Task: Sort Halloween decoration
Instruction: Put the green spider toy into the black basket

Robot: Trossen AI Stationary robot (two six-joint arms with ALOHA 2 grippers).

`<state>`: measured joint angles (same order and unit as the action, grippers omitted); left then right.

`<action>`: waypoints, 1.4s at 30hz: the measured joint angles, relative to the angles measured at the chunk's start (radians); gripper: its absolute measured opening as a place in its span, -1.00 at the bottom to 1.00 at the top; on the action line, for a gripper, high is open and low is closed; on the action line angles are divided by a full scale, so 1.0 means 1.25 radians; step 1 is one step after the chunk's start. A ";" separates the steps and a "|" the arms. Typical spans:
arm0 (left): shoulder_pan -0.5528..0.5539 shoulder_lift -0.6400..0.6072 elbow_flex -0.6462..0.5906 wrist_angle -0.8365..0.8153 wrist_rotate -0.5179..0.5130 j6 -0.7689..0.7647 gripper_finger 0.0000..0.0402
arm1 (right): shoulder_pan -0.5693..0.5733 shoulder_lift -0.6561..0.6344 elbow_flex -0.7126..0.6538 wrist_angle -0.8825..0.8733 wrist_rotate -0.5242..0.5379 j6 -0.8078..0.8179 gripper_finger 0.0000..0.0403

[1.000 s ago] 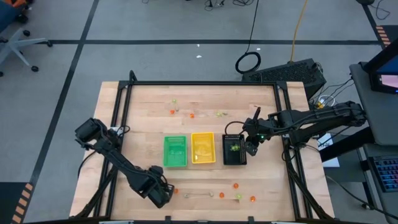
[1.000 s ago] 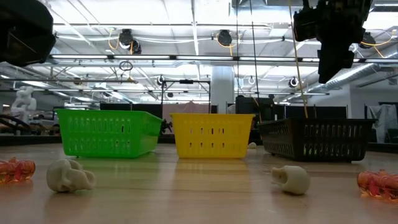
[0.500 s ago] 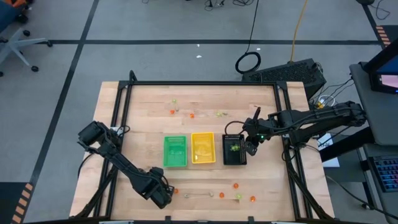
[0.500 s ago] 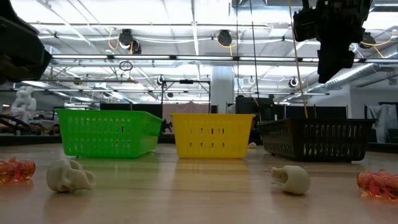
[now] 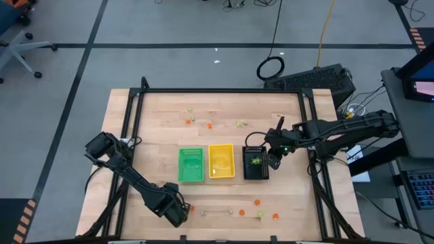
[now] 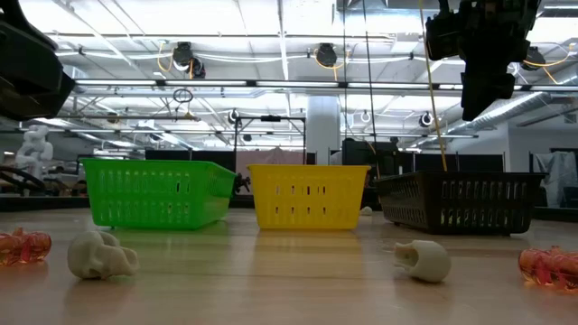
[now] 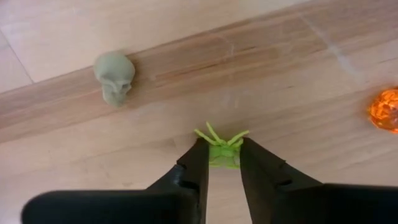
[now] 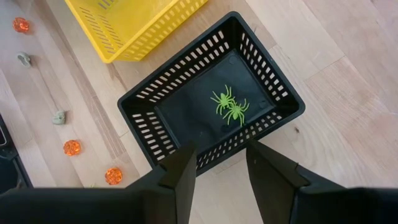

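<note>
**Left gripper closing on green spider at near edge; right gripper idle above black tray**

High view. The left arm reaches from the table's left side to the near edge, its left gripper [image 5: 178,215] low over the wood, left of the green tray [image 5: 190,165]. The right gripper [image 5: 273,160] hangs just right of the black tray [image 5: 255,163]. The yellow tray [image 5: 221,161] sits between the two. Loose trinkets lie along the near edge and in a scatter on the far side of the trays (too small here to tell apart).

Low view. The right arm hangs above the black tray's right end, clear of it. A pale skull [image 6: 101,254] and a second pale trinket [image 6: 423,260] rest on the wood nearest the camera, with orange pieces at either edge.

Left wrist view. The fingers stand close on either side of a yellow-green spider [image 7: 222,148] lying on the table, its legs splayed beyond the tips. Contact looks made or nearly so; a lift has not begun. A grey-green skull [image 7: 114,76] and an orange pumpkin [image 7: 385,109] lie well apart from it.

Right wrist view. The jaws are parted and hold nothing. Two green spiders [image 8: 227,106] lie in the black tray below.

Assessment. For a sound pick, the jaws should close on the spider's body, not its thin legs, then rise straight before travelling; the black tray appears to be its place.
</note>
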<state>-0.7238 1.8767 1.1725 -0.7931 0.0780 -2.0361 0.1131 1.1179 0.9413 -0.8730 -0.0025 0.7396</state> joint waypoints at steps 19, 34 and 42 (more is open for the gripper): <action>-0.004 -0.002 0.105 -0.010 -0.038 0.048 -0.68 | 0.000 0.000 0.000 0.001 0.001 0.000 -0.35; 0.029 -0.003 0.267 -0.033 -0.164 0.158 -0.68 | 0.000 0.000 0.000 0.054 0.001 0.005 -0.35; 0.088 -0.008 0.356 -0.073 -0.231 0.280 -0.68 | 0.000 0.000 0.000 0.098 -0.025 0.018 -0.35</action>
<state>-0.6136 1.8672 1.6173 -0.8838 -0.2101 -1.6862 0.1129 1.1179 0.9413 -0.7504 -0.0339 0.7625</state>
